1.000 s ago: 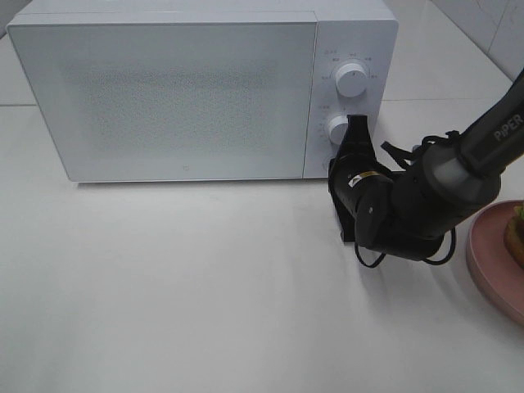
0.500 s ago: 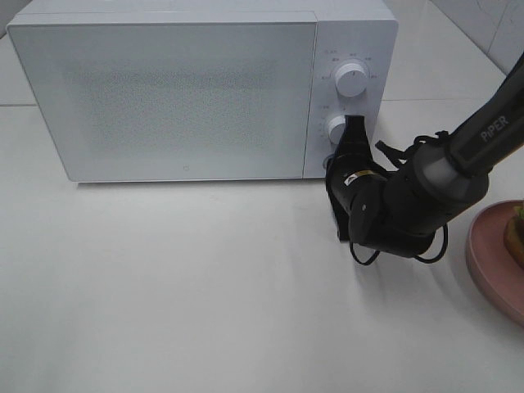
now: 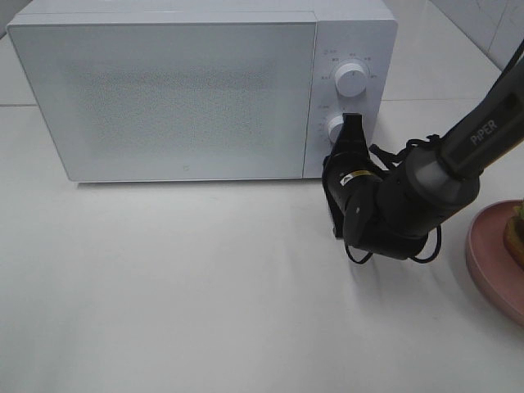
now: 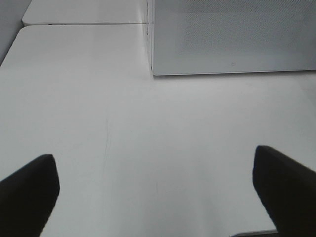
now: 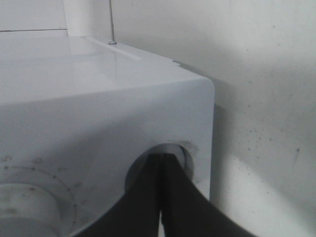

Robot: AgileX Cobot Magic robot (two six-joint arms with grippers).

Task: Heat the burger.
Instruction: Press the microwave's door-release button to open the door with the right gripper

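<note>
Two claws: I'm pressing my right claw (image 5: 160,165), tips together, on the microwave's (image 3: 188,98) round button (image 5: 183,152), probably to pop the door. The left claw (image 4: 157,190) is hanging apart over the bench (image 3: 205,286). The burger (image 3: 518,232) is sitting on the plate (image 3: 490,262), far right.

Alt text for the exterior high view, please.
The right arm's shut pincer is beside the lower knob of the white microwave, whose door is closed. A pink plate sits at the right edge of the white table, the burger on it barely in frame.
</note>
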